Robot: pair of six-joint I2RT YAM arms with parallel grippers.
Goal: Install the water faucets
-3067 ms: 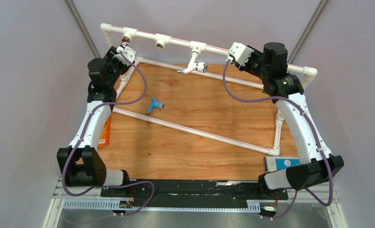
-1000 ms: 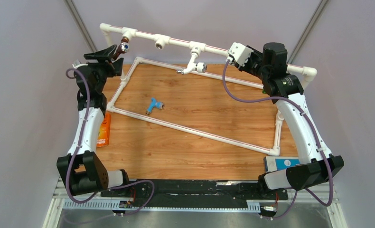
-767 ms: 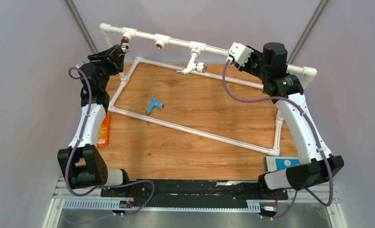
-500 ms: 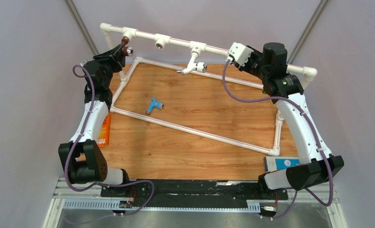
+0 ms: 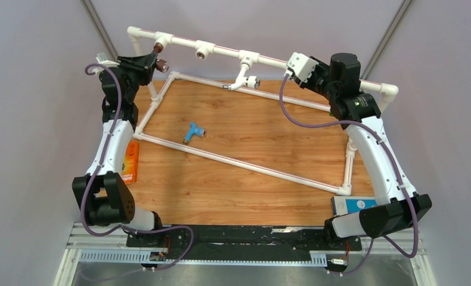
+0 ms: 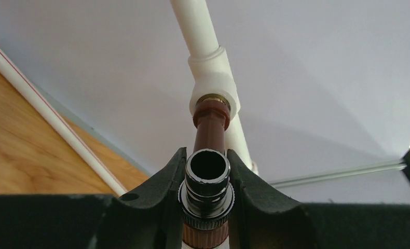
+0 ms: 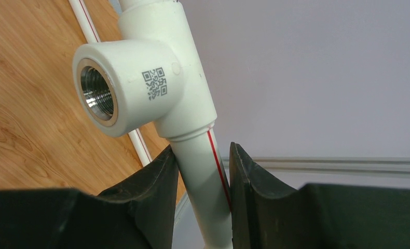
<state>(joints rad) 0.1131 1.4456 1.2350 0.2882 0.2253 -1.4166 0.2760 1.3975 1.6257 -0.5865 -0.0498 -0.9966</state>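
Far left first: the left gripper (image 5: 151, 62) is up at the top rail of the pipe frame (image 5: 224, 52), clamped on the dark brown faucet (image 5: 160, 62). On the left wrist view its fingers (image 6: 167, 179) squeeze the faucet from either side, just behind the dark ringed spout mouth that faces the camera. The brown stem runs straight up to the first tee socket (image 6: 212, 78), brown collar meeting the brass ring at the socket's mouth. How deep the thread sits, can't tell.

Down at the table's left edge, a flat orange pack (image 5: 131, 162) lies beside the left arm.

Along the rail now: the second tee socket (image 5: 202, 53) shows an open metal mouth. Below it, on the wooden table (image 5: 251, 137), the light blue faucet (image 5: 192, 131) lies on its side just beside the frame's diagonal pipe, well apart from both grippers.

Next along, the white faucet (image 5: 245, 77) hangs from the third tee socket (image 5: 248, 58).

Over to the right: the right gripper (image 7: 200, 166) is closed on the rail itself. It pinches the white, red-striped pipe just below the QR-marked tee socket (image 7: 140, 78), whose metal thread is bare.

Far right, at the near edge, a blue and white box (image 5: 353, 205) sits by the right arm's base.
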